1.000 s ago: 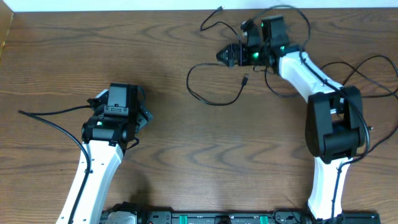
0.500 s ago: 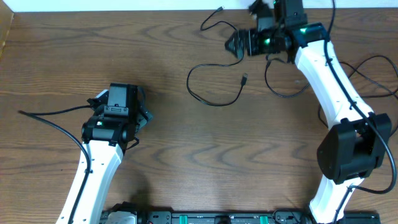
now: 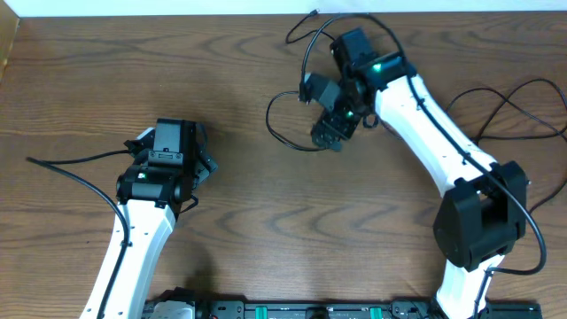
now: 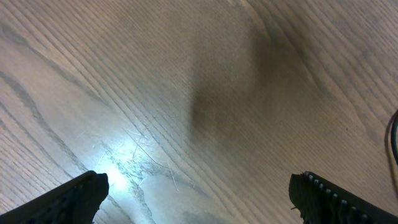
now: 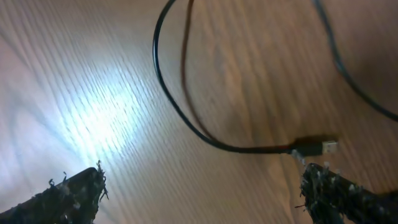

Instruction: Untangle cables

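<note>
Above a looped cable [image 5: 185, 119] the right pincer [image 5: 202, 190] hovers spread, pre-grasp; next it should pinch near the plug [image 5: 318, 147]

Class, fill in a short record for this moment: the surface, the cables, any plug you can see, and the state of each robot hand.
surface: wooden table
cables: thin black cords, lying in loose loops on the far right part of the table
plug: small, metal-tipped, flat on the wood close to one finger of the right hand
left hand: open, holds nothing, over bare wood
right hand: open, holds nothing, over a cable loop
</note>
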Action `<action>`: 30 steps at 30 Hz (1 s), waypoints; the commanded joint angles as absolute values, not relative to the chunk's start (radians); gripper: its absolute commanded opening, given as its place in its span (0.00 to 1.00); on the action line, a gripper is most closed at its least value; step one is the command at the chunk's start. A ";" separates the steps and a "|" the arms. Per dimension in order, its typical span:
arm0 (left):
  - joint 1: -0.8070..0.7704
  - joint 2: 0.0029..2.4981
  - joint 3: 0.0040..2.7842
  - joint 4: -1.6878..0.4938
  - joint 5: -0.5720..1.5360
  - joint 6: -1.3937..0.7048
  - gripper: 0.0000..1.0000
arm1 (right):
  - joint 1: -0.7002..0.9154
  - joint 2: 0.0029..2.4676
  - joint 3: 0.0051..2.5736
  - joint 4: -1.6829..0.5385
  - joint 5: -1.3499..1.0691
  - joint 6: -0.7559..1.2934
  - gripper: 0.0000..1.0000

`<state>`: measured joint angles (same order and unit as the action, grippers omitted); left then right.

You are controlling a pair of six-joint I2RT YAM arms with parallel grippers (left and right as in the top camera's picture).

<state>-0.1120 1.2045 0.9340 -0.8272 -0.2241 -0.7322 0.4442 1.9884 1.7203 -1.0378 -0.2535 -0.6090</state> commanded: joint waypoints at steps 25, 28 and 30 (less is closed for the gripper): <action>-0.108 1.208 0.953 -0.830 -0.248 -0.726 0.98 | 0.519 1.982 1.229 -0.356 -0.031 -0.430 0.50; -0.108 1.208 0.953 -0.830 -0.248 -0.726 0.98 | 0.521 1.982 1.214 -0.356 -0.028 -0.432 0.53; -0.108 1.208 0.953 -0.830 -0.248 -0.726 0.98 | 0.519 1.982 1.211 -0.359 -0.023 -0.431 0.54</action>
<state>-0.1120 1.2045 0.9340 -0.8276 -0.2241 -0.7322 0.5213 1.9892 1.2240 -0.3584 -0.0486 -0.4522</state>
